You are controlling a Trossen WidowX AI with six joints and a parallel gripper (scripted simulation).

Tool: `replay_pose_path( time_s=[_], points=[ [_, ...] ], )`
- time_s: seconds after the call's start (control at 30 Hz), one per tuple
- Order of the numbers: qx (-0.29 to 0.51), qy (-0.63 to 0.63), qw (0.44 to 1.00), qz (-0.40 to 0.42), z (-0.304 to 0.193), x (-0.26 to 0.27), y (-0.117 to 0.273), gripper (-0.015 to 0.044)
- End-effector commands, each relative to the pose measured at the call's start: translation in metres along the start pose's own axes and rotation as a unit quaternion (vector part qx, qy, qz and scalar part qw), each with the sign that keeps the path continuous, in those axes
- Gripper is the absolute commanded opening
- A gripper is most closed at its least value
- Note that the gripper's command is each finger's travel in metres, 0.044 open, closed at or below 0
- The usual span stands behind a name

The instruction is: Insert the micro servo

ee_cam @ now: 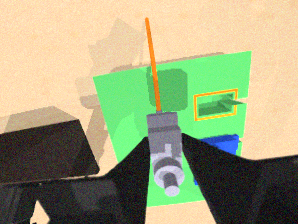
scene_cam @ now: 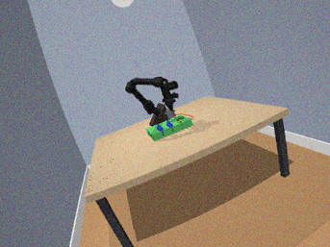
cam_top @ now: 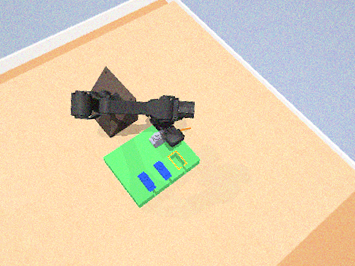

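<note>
The loose grey micro servo point(cam_top: 156, 139) point(scene_cam: 172, 114) point(ee_cam: 164, 132) is held between the fingers of my gripper point(ee_cam: 164, 138), which is shut on it. Its output shaft point(ee_cam: 171, 189) points up toward the wrist camera. Its orange cable point(cam_top: 186, 129) point(scene_cam: 185, 115) point(ee_cam: 152, 60) sticks out away from the gripper. The servo is over the green deck point(cam_top: 124, 159) point(scene_cam: 181, 126) point(ee_cam: 125, 90), to one side of the empty pocket's yellow outline point(cam_top: 170, 158) point(ee_cam: 195, 108). The pocket's side notch faces the deck's outer edge. The exact height of the servo above the deck is hard to tell.
Two blue servos sit in the deck beside the pocket, one nearer point(cam_top: 162, 171) point(ee_cam: 220, 145) and one farther point(cam_top: 146, 181). The dark robot base point(cam_top: 114, 88) point(ee_cam: 45, 150) stands close behind the deck. The deck lies on the wooden table point(scene_cam: 135, 160).
</note>
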State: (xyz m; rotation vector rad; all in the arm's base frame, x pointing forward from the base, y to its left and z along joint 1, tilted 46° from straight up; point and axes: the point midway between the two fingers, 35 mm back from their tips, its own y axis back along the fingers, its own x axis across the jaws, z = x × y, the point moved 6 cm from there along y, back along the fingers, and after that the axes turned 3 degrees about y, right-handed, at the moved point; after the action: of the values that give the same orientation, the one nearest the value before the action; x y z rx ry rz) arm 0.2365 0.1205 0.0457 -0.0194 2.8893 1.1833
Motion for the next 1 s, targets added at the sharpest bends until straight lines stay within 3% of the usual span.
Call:
replay_pose_path(
  time_s=[0.0,0.47,0.97],
  points=[
    [-0.003,-0.065,0.998,-0.001,0.0011,-0.0006,0.0012,0.0000],
    [-0.003,-0.303,0.953,-0.001,0.0011,-0.0006,0.0012,0.0000],
    [-0.003,-0.537,0.844,0.000,0.0011,-0.0006,0.0012,0.0000]
  ],
)
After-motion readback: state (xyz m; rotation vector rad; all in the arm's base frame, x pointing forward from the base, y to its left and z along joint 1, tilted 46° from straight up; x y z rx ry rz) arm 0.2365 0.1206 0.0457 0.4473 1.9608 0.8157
